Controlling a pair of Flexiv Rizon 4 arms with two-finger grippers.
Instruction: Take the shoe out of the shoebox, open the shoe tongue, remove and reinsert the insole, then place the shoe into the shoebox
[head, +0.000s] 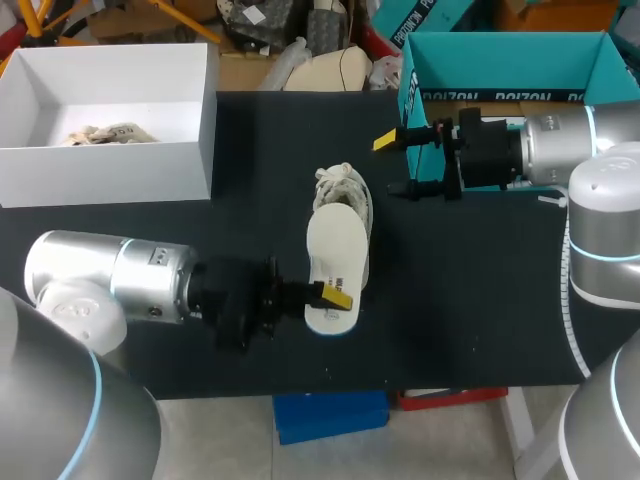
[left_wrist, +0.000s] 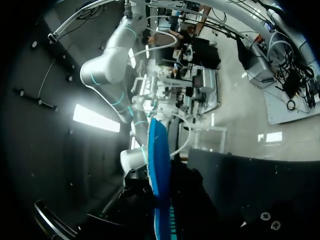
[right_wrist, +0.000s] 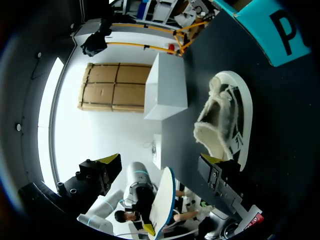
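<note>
Lower middle of the head view, my left claw (head: 330, 295) is clamped on the heel end of the white insole (head: 337, 255), which hangs clear above the table (head: 480, 300); its underside shows blue in my left wrist view. Just behind it, at frame centre, the shoe (head: 345, 192) lies loose on the black surface, fleecy lining and laces showing. My right claw (head: 400, 165) hovers right of centre with its fingers spread and nothing between them. The insole looks thin and is pinched at one end only, so I judge it could swing or slip as I steer it back. With nothing pinning the shoe, a push at the opening may shove it along, or the lining may snag the insole's toe. The white box (head: 200, 110) at upper left holds the other shoe, so I take it for the shoebox. The teal box (head: 500, 60) at upper right carries white lettering and the insole a small dark mark; I leave both unread.
</note>
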